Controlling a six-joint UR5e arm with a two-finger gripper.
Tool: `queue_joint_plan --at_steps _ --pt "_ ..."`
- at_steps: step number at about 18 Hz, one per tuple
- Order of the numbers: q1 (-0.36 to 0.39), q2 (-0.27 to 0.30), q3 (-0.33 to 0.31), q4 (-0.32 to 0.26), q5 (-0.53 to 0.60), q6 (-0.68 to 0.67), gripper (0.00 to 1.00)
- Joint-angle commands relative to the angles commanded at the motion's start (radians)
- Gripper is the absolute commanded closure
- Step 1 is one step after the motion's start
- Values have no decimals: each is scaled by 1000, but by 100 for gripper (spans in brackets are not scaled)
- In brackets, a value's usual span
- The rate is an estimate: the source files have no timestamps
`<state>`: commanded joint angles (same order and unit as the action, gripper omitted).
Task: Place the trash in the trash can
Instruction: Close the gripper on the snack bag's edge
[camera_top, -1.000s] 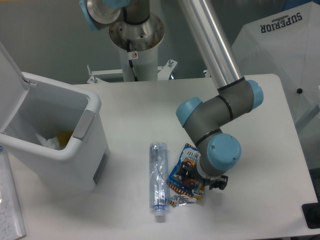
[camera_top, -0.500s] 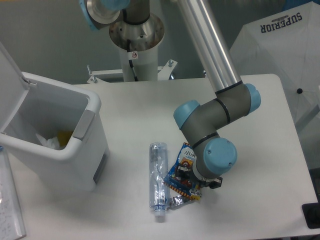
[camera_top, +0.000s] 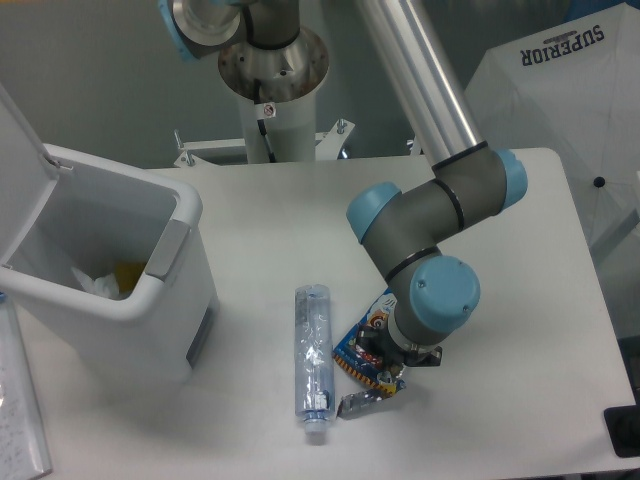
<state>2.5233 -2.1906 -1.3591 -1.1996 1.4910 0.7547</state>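
At the far left stands the trash can (camera_top: 150, 290), its lid tipped back and open, with some white and yellow scraps already lying inside. Right of it, on the table (camera_top: 260, 210), the clear bottle (camera_top: 313, 358) lies lengthwise with its white cap toward the near edge, untouched. Just beside the bottle is the blue snack packet (camera_top: 366, 350), partly hidden under the arm's wrist. The gripper (camera_top: 392, 362) is down on the packet, but the blue wrist joint covers its fingers, so I cannot tell how wide they stand or whether they have the packet. The step in hand looks like the pickup of the packet. The next move calls for a lift clear of the bottle, then a carry left over the can's rim.
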Motion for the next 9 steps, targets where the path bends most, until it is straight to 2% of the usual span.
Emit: queue_joint_plan --at_steps 4,9 --pt "20 37 14 2 -17 3 100" --pt "41 49 80 2 -109 -6 100"
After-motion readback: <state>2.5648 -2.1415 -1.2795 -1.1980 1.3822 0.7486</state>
